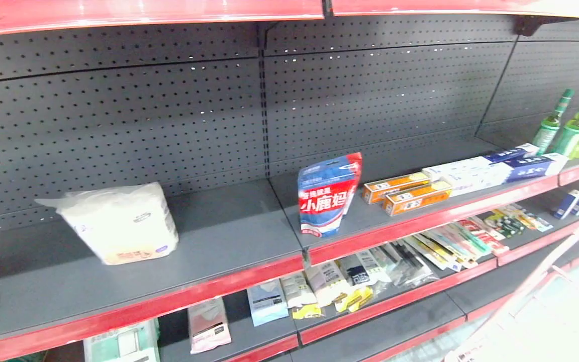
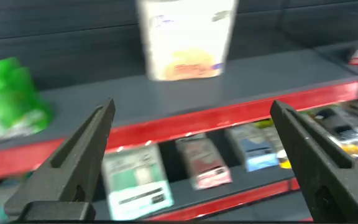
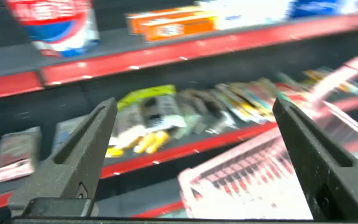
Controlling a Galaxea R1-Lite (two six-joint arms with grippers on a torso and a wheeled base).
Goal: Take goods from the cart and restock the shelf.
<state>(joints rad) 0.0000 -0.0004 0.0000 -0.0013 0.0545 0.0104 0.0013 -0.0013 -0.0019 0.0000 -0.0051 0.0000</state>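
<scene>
A white tissue pack rests on the grey shelf at the left, and a blue and red pouch stands near the middle. The pink cart shows at the lower right. My left gripper is open and holds nothing, hanging in front of the shelf's red edge with the tissue pack beyond it. My right gripper is open and holds nothing, above the cart's pink rim and facing the lower shelves, with the pouch farther off.
Orange boxes, white and blue boxes and green bottles line the shelf to the right. A green pack lies at the shelf's far left. Lower shelves hold several flat packets. Bare shelf lies between the tissue pack and the pouch.
</scene>
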